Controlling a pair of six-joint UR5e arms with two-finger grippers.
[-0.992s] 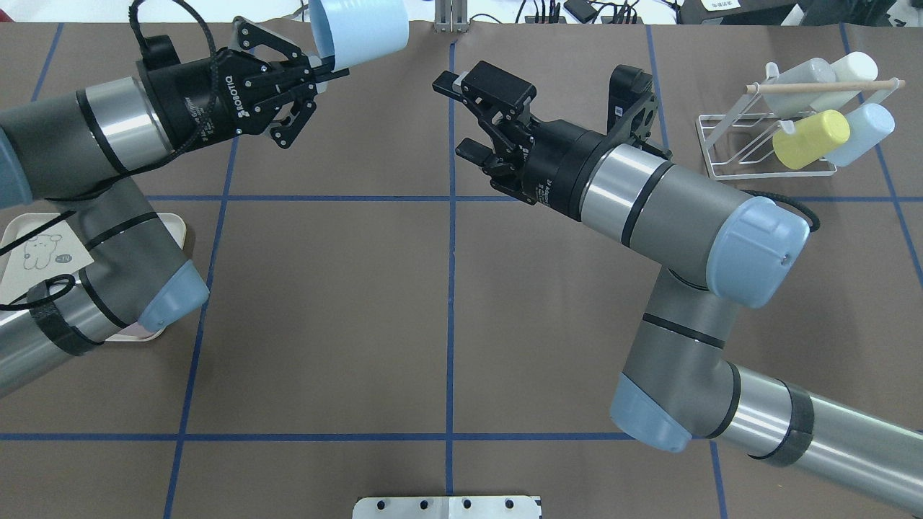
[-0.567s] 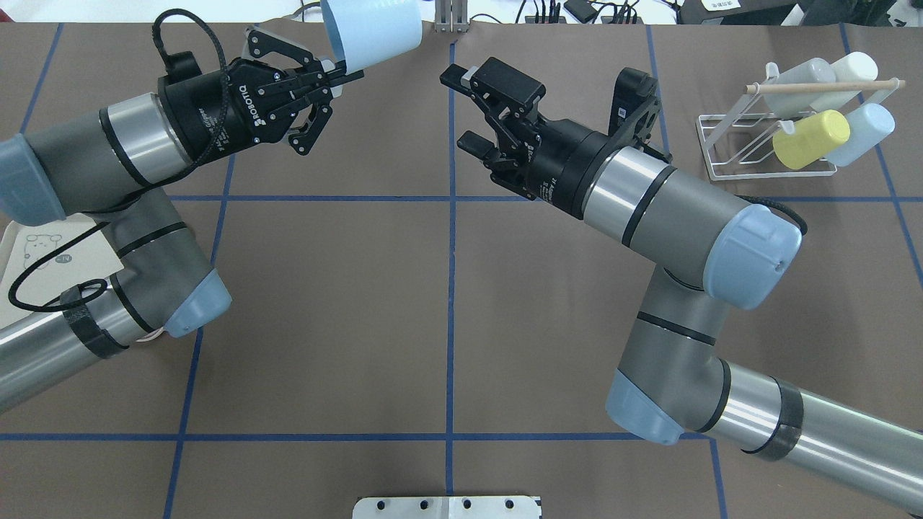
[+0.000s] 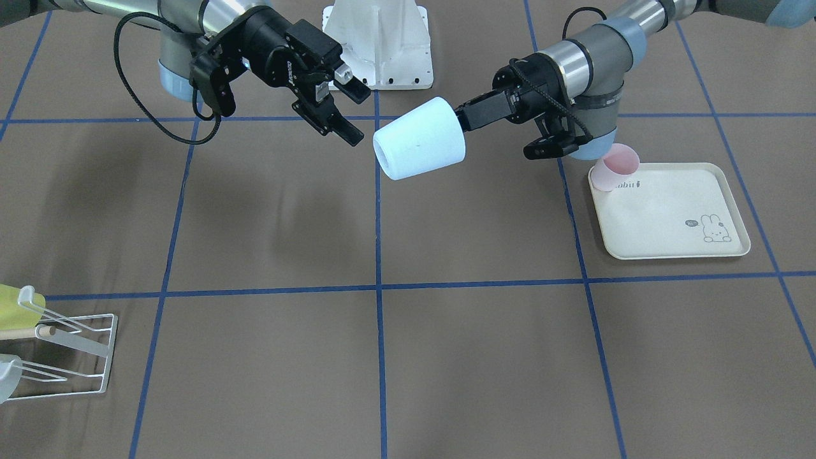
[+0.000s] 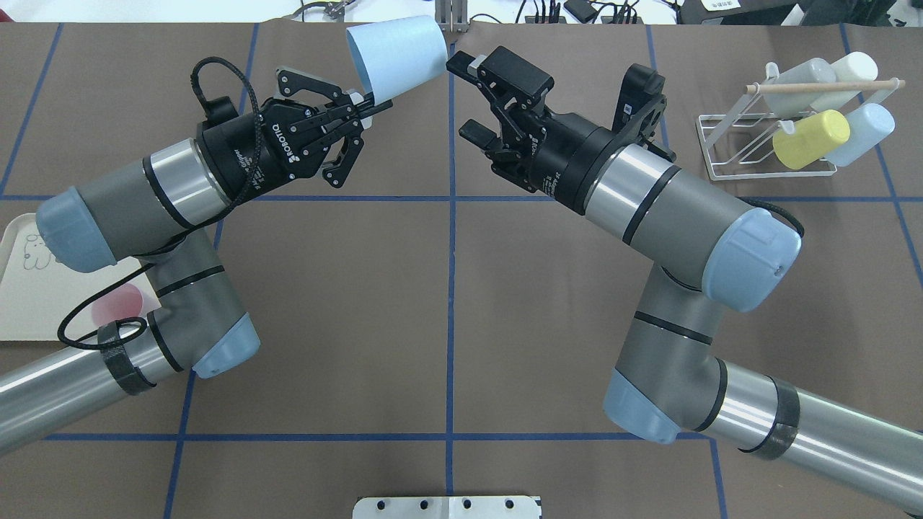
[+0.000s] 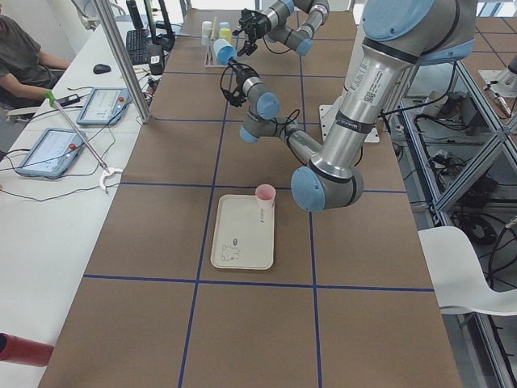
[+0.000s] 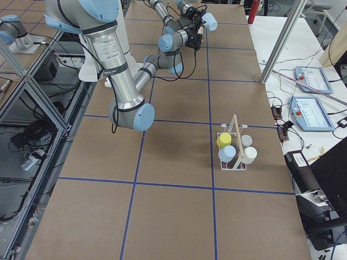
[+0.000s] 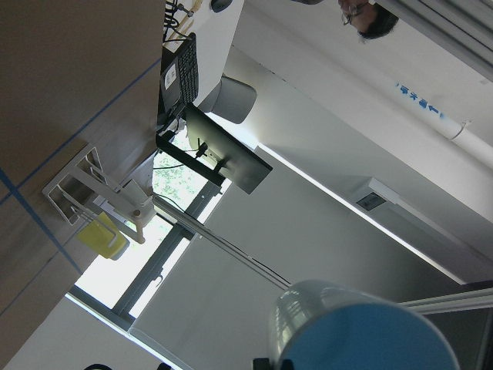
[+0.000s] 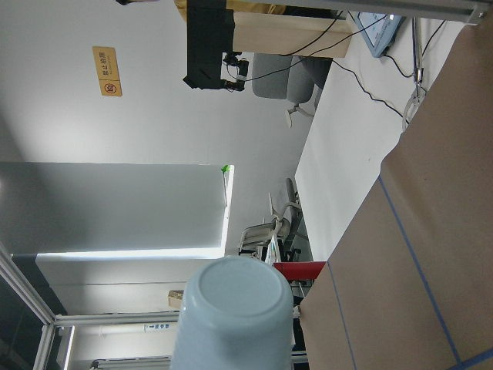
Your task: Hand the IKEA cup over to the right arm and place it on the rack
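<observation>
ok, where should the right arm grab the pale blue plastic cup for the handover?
Across the side wall of the pale blue plastic cup, near its closed base, coming in along its axis. It lies roughly horizontal, base facing the open right gripper; the left gripper pinches the rim end. The wall narrows toward the base, so probably seat the jaws well in.

The left claw (image 4: 373,112) is pinched closed while the right claw (image 4: 467,99), spread wide, faces it.

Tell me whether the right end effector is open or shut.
Open: the right arm's black two-finger end effector has its jaws spread wide apart, empty, facing the light-blue plastic cup.
</observation>
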